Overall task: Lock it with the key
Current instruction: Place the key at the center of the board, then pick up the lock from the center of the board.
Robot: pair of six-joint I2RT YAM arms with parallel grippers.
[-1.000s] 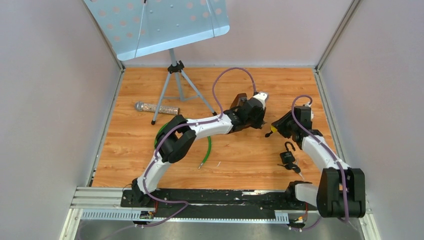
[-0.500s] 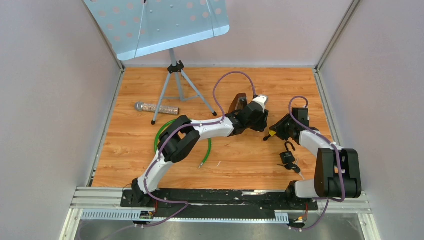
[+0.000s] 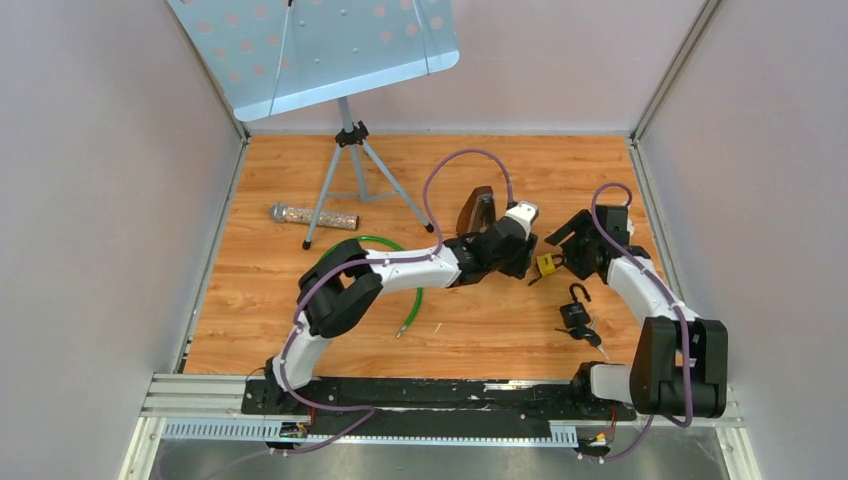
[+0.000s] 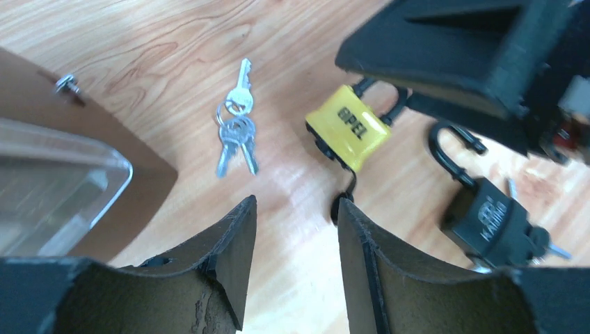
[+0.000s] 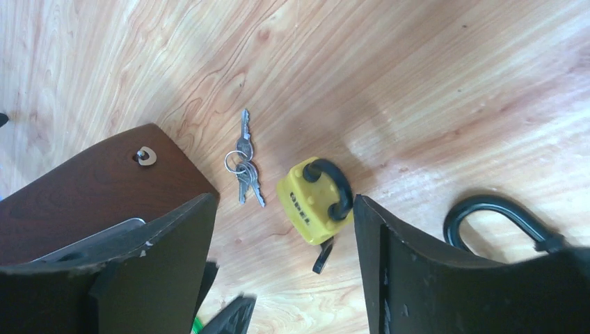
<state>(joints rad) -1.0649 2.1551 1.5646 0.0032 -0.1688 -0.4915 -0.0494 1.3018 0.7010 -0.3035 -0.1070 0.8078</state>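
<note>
A yellow padlock (image 3: 547,264) with a black shackle lies on the wooden table between my two grippers. A black-headed key (image 4: 340,207) sticks out of its base. In the left wrist view the padlock (image 4: 348,129) lies just beyond my left gripper (image 4: 296,209), which is open and holds nothing. My right gripper (image 5: 285,202) is open too and straddles the padlock (image 5: 311,200) from above without touching it. Left gripper (image 3: 527,264) and right gripper (image 3: 566,250) almost meet over the lock.
A loose ring of silver keys (image 4: 235,132) lies left of the yellow lock. A black padlock (image 3: 575,313), shackle open and keys in it, sits nearer the bases. A brown case (image 3: 478,208), green cable (image 3: 413,300), microphone (image 3: 312,215) and music stand (image 3: 345,150) lie to the left.
Both grippers have opened. The yellow padlock, held up between them a second ago, now lies on the table, and the left arm has shifted slightly nearer the bases.
</note>
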